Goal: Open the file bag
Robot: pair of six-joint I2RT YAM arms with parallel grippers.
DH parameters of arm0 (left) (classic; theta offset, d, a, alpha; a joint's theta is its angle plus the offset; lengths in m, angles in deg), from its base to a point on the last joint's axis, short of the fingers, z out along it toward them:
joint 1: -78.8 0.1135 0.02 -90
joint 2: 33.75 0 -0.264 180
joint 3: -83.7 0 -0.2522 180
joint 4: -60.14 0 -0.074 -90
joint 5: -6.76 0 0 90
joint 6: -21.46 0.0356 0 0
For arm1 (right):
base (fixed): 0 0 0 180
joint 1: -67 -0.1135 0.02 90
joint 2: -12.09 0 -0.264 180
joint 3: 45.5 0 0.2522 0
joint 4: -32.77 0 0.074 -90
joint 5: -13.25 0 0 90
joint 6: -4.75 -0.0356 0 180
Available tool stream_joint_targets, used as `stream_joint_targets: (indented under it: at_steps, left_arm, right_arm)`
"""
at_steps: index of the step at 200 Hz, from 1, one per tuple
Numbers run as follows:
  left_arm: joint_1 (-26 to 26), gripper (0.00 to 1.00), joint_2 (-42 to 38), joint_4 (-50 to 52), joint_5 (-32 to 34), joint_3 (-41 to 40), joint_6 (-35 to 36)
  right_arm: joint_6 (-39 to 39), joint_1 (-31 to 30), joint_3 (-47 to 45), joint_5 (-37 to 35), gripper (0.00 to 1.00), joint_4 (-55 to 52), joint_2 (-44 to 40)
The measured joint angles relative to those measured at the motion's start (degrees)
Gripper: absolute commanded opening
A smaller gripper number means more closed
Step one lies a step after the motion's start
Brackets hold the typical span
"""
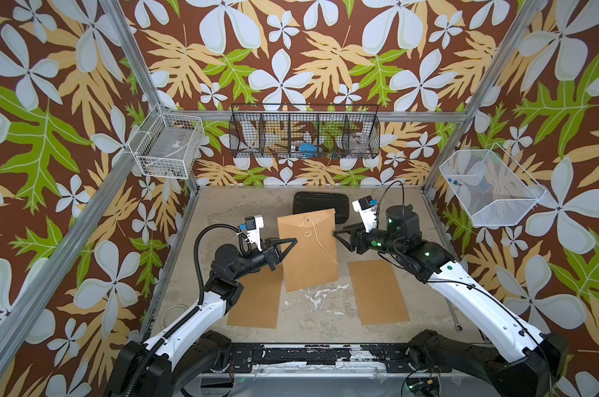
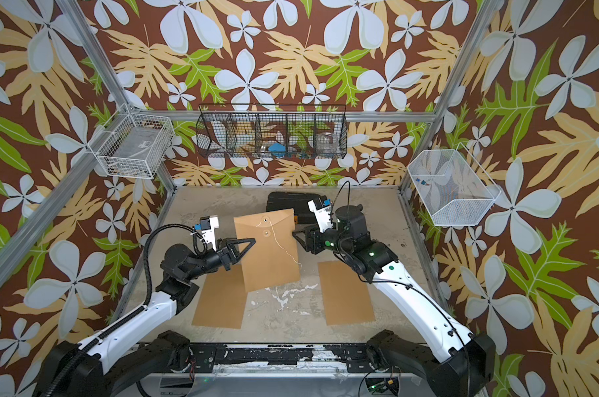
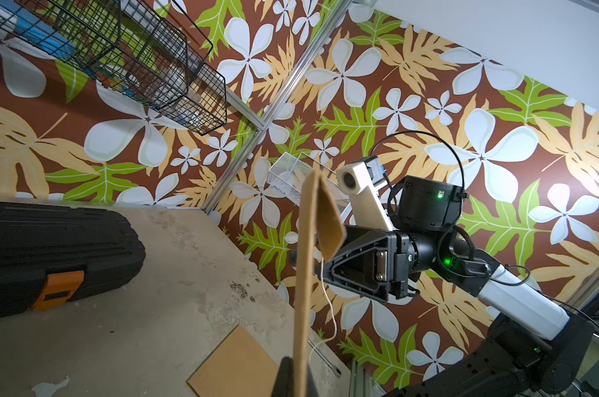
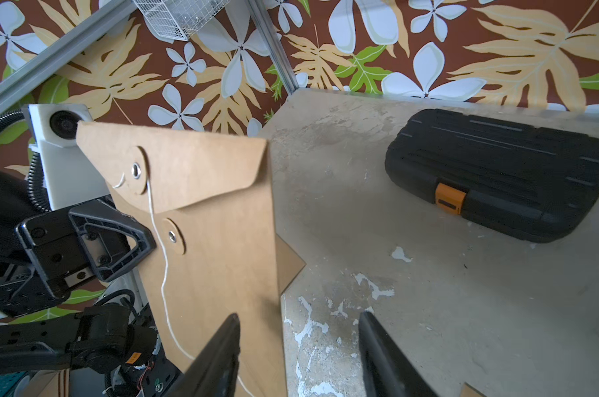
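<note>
The file bag (image 1: 308, 254) is a brown kraft envelope with two round button discs, held off the table and tilted. My left gripper (image 1: 291, 241) is shut on its left edge; in the left wrist view the bag (image 3: 305, 275) shows edge-on between the fingers (image 3: 284, 378). The white string (image 4: 164, 268) hangs loose down the bag's face, off the lower disc (image 4: 172, 236). The flap (image 3: 329, 223) stands slightly away from the body. My right gripper (image 1: 337, 233) is open at the bag's right edge; in its wrist view (image 4: 299, 318) it holds nothing.
A black tool case (image 1: 320, 202) with an orange latch lies behind the bag. Two flat brown sheets (image 1: 256, 299) (image 1: 377, 292) lie on the table, one under each arm. A wrench (image 1: 454, 316) lies by the right edge. Wire baskets (image 1: 305, 135) hang on the walls.
</note>
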Motion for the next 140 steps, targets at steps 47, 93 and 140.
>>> stream_joint_targets:
  at_steps: [47, 93, 140]
  left_arm:
    - [-0.44, 0.0, 0.98, -5.51, -0.44, -1.53, -2.97]
    - [-2.91, 0.0, 2.1, -7.54, -0.37, -1.64, -4.0]
    - [-3.72, 0.0, 2.78, -8.61, 0.2, -1.86, -4.0]
  right_arm:
    - [-3.1, 0.13, -1.11, 4.17, 0.56, 4.83, 0.83]
    - [-3.74, 0.17, 0.76, 7.52, 0.56, 7.45, 2.99]
    - [-3.74, 0.17, 3.74, 8.5, 0.55, 7.96, 4.24]
